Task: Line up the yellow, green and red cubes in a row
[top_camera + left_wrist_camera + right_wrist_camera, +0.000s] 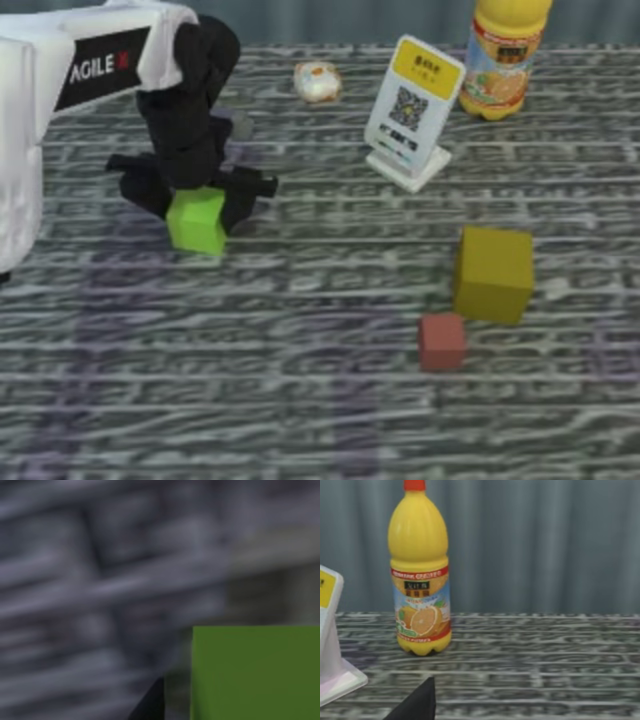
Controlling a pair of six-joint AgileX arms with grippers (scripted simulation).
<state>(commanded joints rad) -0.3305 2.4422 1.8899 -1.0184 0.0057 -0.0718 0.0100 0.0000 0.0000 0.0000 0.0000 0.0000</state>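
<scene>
1. Green cube (197, 220) sits on the left part of the counter (300, 400), clamped between the fingers of the left gripper (195, 198), which comes down on it from above.
2. Left wrist view: green cube (255, 672) fills one corner, close up, with a dark finger (150, 705) edge just beside it; blurred counter (100, 580) behind.
3. Yellow cube (493, 273) is on the right part of the counter, well apart from the green one.
4. Red cube (442, 341) lies just beside the yellow cube, nearer the front edge and slightly to its left; touching or a thin gap, cannot tell.
5. Green is far off to the left and farther back than the other two, so the three do not form a row.
6. White QR sign (412, 112) stands upright at the back, between the left arm (60, 90) and the juice bottle (505, 55).
7. Small round white-orange item (318, 82) lies at the back, left of the sign; too small to identify.
8. Right gripper is out of the top view; the right wrist view shows only a dark tip (417, 705), so cannot tell apart or together.
9. Right wrist view also shows the bottle (420, 575) upright on the counter (545, 655), the sign's edge (330, 645), and a grey curtain (545, 540) behind.
</scene>
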